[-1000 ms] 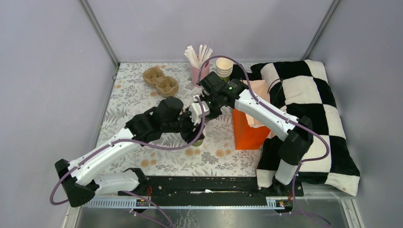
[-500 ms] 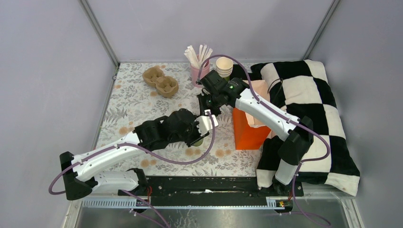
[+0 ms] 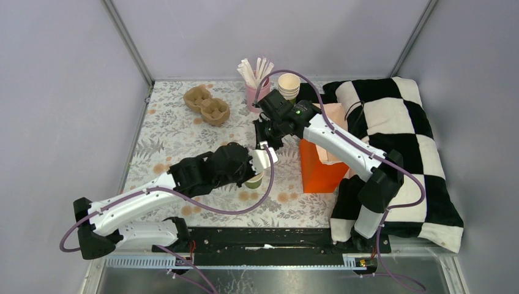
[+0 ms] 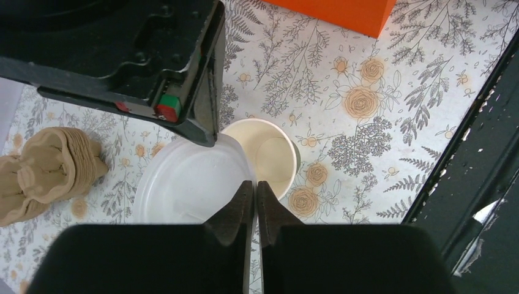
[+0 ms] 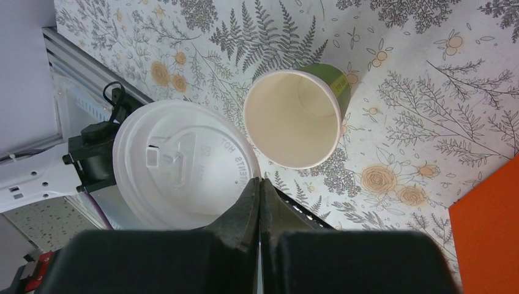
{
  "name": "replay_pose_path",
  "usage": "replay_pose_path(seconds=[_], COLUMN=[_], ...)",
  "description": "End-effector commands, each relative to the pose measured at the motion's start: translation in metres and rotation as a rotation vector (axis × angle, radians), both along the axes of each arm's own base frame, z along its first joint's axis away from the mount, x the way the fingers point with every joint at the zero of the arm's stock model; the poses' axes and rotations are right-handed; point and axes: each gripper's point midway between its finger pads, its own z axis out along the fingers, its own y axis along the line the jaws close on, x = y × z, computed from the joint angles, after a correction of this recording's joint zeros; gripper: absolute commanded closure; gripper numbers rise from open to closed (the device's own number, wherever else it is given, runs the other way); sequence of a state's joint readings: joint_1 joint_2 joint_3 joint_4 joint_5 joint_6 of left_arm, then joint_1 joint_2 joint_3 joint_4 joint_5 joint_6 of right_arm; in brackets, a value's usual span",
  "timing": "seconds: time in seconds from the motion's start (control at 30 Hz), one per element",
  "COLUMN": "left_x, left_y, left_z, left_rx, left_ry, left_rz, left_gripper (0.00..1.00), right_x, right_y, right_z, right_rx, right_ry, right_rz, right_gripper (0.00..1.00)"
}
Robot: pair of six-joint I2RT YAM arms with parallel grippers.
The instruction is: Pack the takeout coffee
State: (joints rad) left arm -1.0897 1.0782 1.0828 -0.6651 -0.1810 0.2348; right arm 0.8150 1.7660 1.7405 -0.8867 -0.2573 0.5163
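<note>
At the far left of the flower-printed tabletop (image 3: 171, 131) sits a brown moulded-pulp cup carrier (image 3: 207, 105), well apart from my work. My left gripper (image 4: 254, 187) is stretched out to the middle of the table, its jaws clenched on the rim of the round white plastic lid (image 4: 183, 184), which I hold tilted and not yet on the cup. Just beside the lid stands the small green-sided paper cup (image 5: 297, 119), upright on the tabletop, its cream-white inside showing right down to the bottom. In my left wrist view the lid's edge overlaps the cup's rim; in my right wrist view the two lie almost edge to edge. Along the far edge stand a pink cup of white sticks (image 3: 253, 93) and, just to its right, a stack of paper cups (image 3: 289, 86). My right gripper (image 5: 259, 184) comes in from that far side, its tips at the lid's rim and its jaws drawn to a hairline; I cannot tell whether the rim is truly caught between them. Near the cup on its right stands an orange bag (image 3: 318, 168), and beyond that a black-and-white checked cloth (image 3: 398, 122) fills the right side.
</note>
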Motion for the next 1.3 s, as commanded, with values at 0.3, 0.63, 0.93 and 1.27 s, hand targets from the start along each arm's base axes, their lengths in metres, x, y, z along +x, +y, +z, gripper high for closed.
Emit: replay_pose_path(seconds=[0.3,0.63,0.93,1.27], left_x=[-0.001,0.058,0.079,0.08], left_y=[-0.001,0.033,0.056,0.063], left_z=[0.05,0.12,0.139,0.126], left_rx=[-0.342,-1.044,-1.563,-1.695], left_ry=[0.055,0.599,1.057,1.192], left_rz=[0.177,0.366,0.297,0.339], left_gripper=[1.0,1.0,1.0,1.0], right_x=[0.031,0.021,0.012,0.029], right_y=[-0.033,-0.033,0.007,0.028], right_z=[0.06,0.114,0.106,0.108], right_rx=[0.198,0.495,0.431,0.472], right_ry=[-0.099,-0.3,-0.33,-0.363], right_rz=[-0.153,-0.076,0.021,-0.025], right_gripper=[0.27,0.07,0.0,0.0])
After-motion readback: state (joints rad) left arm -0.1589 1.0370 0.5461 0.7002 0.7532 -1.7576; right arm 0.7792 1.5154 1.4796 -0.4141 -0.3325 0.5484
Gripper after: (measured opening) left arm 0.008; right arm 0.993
